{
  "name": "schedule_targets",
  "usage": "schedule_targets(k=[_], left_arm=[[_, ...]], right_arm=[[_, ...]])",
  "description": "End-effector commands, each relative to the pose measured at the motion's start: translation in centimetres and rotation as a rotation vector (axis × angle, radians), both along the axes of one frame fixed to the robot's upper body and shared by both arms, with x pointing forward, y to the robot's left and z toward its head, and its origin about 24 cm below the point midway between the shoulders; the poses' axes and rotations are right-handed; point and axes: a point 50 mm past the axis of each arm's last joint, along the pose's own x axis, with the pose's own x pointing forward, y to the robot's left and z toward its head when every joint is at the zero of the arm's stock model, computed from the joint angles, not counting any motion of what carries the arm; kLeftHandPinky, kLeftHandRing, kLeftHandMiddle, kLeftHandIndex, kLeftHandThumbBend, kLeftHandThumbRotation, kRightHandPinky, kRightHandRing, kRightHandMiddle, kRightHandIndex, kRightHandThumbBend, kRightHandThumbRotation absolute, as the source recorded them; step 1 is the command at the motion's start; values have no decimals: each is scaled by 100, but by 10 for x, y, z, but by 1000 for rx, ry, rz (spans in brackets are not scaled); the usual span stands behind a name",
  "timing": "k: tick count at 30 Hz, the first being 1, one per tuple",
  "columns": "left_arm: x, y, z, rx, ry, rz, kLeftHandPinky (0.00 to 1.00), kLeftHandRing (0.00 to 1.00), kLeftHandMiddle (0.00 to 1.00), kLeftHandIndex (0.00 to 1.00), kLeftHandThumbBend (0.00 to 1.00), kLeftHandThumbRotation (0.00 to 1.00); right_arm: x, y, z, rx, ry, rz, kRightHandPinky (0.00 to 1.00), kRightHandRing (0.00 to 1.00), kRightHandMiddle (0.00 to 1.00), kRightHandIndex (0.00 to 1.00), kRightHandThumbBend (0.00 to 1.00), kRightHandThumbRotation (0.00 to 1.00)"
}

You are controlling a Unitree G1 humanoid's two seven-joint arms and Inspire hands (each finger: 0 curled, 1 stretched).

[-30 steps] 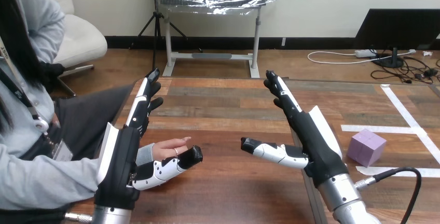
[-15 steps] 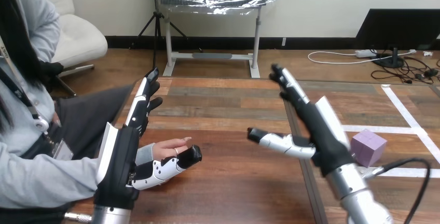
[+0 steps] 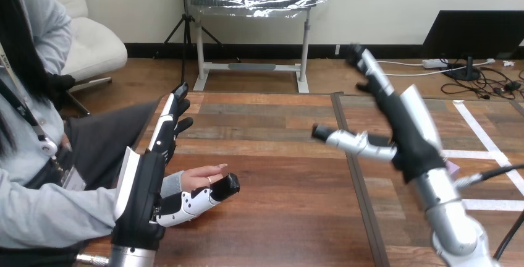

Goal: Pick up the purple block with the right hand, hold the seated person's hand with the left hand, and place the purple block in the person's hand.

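Note:
My right hand (image 3: pixel 409 132) is raised over the right part of the table, open, with straight fingers pointing away and the thumb sticking out to the left. It covers most of the purple block (image 3: pixel 453 167); a small purple corner peeks out beside my wrist. My left hand (image 3: pixel 143 190) stands open at the lower left, with straight fingers pointing up and away. The person's hand (image 3: pixel 201 176) lies palm up just right of my left palm, behind my outstretched left thumb. My left fingers are not curled round it.
White tape lines (image 3: pixel 489 146) cross the wooden table (image 3: pixel 272 156) on the right. A black cable (image 3: pixel 511 236) trails from my right forearm at the lower right. The person sits at the table's left edge.
My right hand has swung right and farther away, rising in front of the purple block and hiding most of it. My left hand and the person's hand have stayed put.

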Motion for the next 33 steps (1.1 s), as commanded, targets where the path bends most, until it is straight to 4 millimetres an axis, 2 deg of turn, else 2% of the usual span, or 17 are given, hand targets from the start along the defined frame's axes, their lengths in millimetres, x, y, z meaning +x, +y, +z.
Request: schedule_targets(k=[1, 9, 19, 33], left_arm=[[16, -3, 16, -10, -81, -9, 87, 94, 97, 96, 100, 60], [16, -2, 15, -3, -78, -8, 87, 94, 97, 96, 100, 63], [16, -1, 15, -7, -76, -11, 87, 95, 98, 96, 100, 65], [14, 0, 15, -3, -79, 1, 87, 95, 97, 96, 100, 67]], right_arm=[[19, -4, 48, -44, -168, -20, 88, 97, 95, 97, 100, 51], [26, -19, 55, -146, -188, -72, 87, 96, 94, 98, 100, 52], [39, -40, 57, -130, -137, -130, 91, 98, 94, 100, 100, 51], [50, -63, 58, -189, -90, -239, 86, 96, 93, 98, 100, 57]])
